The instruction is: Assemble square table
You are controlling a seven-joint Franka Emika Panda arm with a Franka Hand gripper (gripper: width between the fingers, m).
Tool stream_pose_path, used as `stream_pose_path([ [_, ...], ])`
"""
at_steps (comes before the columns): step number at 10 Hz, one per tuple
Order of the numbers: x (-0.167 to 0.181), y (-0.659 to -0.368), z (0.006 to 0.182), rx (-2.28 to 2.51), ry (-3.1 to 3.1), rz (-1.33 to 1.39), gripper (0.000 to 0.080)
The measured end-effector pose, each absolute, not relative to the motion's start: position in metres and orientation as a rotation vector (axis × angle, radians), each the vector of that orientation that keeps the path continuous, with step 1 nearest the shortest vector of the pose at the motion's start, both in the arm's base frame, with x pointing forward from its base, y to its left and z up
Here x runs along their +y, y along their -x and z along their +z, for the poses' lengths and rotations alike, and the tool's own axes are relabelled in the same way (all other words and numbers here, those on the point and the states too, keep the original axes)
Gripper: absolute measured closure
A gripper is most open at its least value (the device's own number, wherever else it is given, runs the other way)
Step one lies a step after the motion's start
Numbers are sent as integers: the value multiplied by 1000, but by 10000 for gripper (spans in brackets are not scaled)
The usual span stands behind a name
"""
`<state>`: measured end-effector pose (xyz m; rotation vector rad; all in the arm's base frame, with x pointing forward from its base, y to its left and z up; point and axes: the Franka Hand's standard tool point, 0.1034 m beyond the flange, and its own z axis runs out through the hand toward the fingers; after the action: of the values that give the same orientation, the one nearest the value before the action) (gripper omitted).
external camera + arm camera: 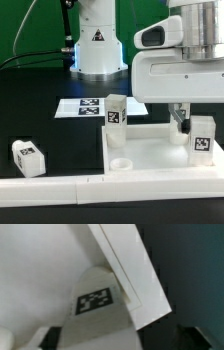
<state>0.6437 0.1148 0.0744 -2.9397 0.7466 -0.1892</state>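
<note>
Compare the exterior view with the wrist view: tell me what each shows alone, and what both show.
Only the exterior view shows the whole tabletop, an upright leg at its far corner, a loose leg lying on the black table, the marker board and the rail. Only the wrist view shows the tabletop rim's edge close up. Both show the tagged leg at the tool.
</note>
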Motion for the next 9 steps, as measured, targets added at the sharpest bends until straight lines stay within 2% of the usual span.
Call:
stream_pose_path([
  [1, 110, -644, 74, 858, 2913, -188, 485],
  [3, 104, -645, 74, 1045, 2865, -178, 485],
  [9, 99, -645, 74, 1040, 2874, -181, 485],
])
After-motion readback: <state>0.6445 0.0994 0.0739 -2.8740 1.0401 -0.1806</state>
